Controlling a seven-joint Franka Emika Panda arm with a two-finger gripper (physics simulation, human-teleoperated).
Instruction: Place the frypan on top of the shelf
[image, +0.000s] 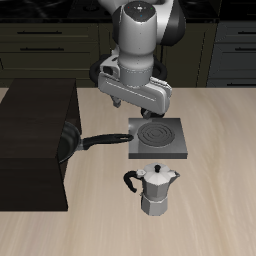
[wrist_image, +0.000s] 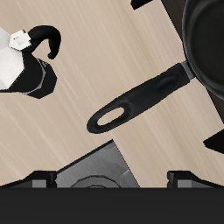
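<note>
The frypan (image: 68, 142) is a glossy black round pan at the edge of the dark shelf (image: 35, 130), low at the shelf's side that faces the stove plate. Its long black handle (image: 105, 139) points toward the stove plate. In the wrist view the pan (wrist_image: 206, 48) and its handle (wrist_image: 140, 98) lie over the wooden table. My gripper (image: 130, 106) hangs above the handle's end and the stove plate, open and empty. In the wrist view my gripper (wrist_image: 114, 179) shows two fingertips (wrist_image: 39, 179) spread wide apart.
A flat grey square stove plate (image: 157, 139) lies beside the handle's end; it also shows in the wrist view (wrist_image: 96, 171). A silver moka pot (image: 156, 189) stands nearer the table's front edge, also in the wrist view (wrist_image: 26, 61). Dark cabinets (image: 60, 45) run behind the table.
</note>
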